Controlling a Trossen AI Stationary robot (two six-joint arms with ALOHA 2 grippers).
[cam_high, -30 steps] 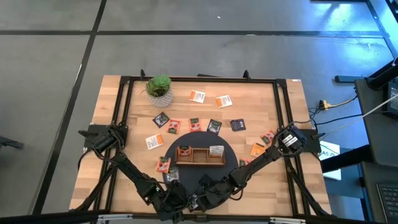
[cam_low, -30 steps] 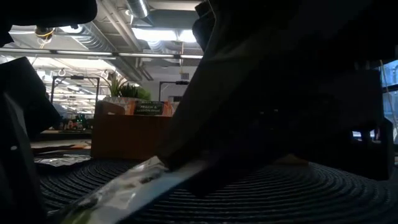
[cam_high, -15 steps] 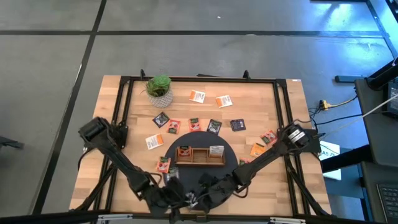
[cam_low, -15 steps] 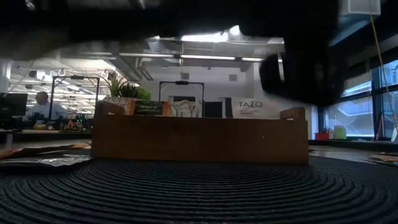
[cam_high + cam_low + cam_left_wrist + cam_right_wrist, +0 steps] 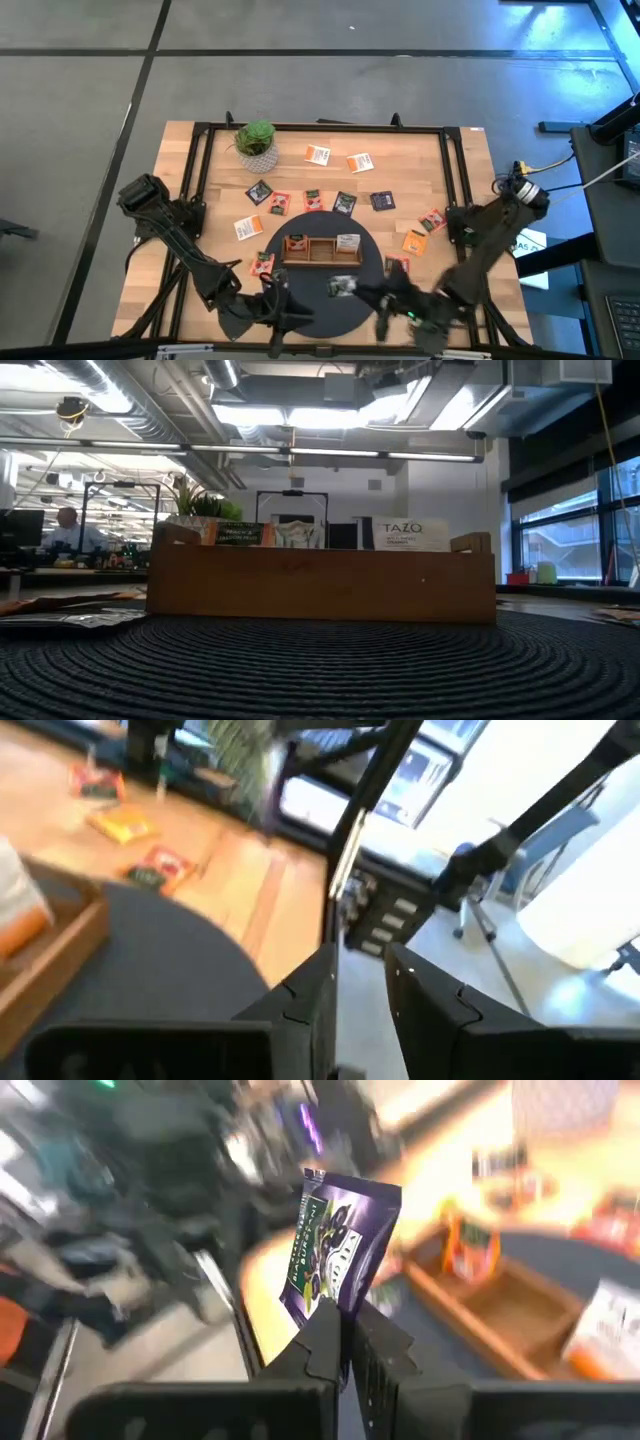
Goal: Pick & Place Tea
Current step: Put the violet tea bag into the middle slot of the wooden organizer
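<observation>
Wooden tabletop (image 5: 440,170) carries a round dark mat (image 5: 300,300), and on that mat sits the brown three-part tray (image 5: 322,250), with a white packet (image 5: 348,242) in its end compartment on the right arm's side. Loose tea packets (image 5: 313,200) lie scattered on the wood beyond the tray, toward the potted plant (image 5: 256,142) at the far edge, and on both sides of the tray. Nearer than the tray, over the mat's front edge, the right gripper (image 5: 346,1342) pinches a purple packet (image 5: 338,1245) by one edge, holding it out sideways, nearly level. Beside it, the left gripper (image 5: 358,982) is empty, fingers (image 5: 305,1000) slightly parted, at the mat's near rim.
</observation>
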